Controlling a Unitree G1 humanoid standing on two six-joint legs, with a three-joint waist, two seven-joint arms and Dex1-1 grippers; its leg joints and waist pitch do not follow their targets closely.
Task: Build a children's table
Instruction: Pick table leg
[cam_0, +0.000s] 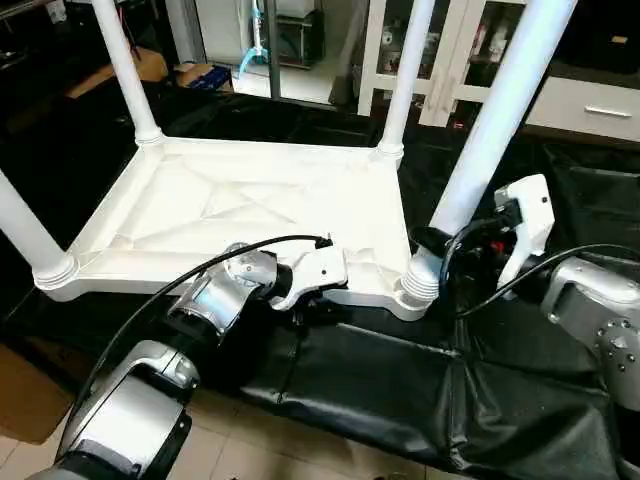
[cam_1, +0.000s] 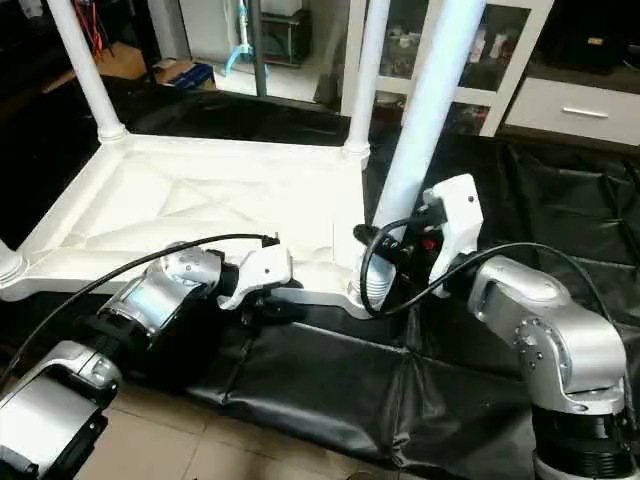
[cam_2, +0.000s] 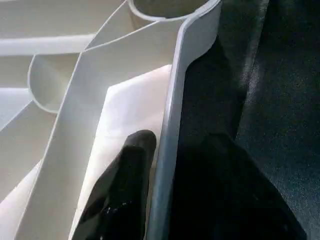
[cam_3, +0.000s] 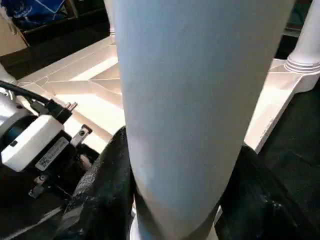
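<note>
1. Tabletop (cam_0: 250, 215) lies upside down on a black sheet (cam_0: 380, 380), in the middle-left of the head picture, with its ribbed underside facing up.
2. All four legs stand in the corner sockets: far left leg (cam_0: 128, 70), far right leg (cam_0: 408, 75), near left leg (cam_0: 25, 230) at the left edge, near right leg (cam_0: 495, 120) rising to the upper right.
3. Left gripper (cam_0: 318, 297) is at the near rim of the tabletop, low centre of the picture. In the wrist view one black finger (cam_2: 125, 190) is inside the rim wall and the other outside, so the jaws are closed on the rim.
4. Right gripper (cam_1: 400, 245) holds the near right leg just above its socket (cam_0: 420, 285); the wrist view shows the dark fingers on both sides of the tube.
5. I think this last leg may not yet be fully seated. If the right arm pushes or turns it at an angle, the leg can jam or pop out.
6. If the left grip slips off the thin rim, the tabletop can slide on the sheet and the other legs may tilt.
</note>
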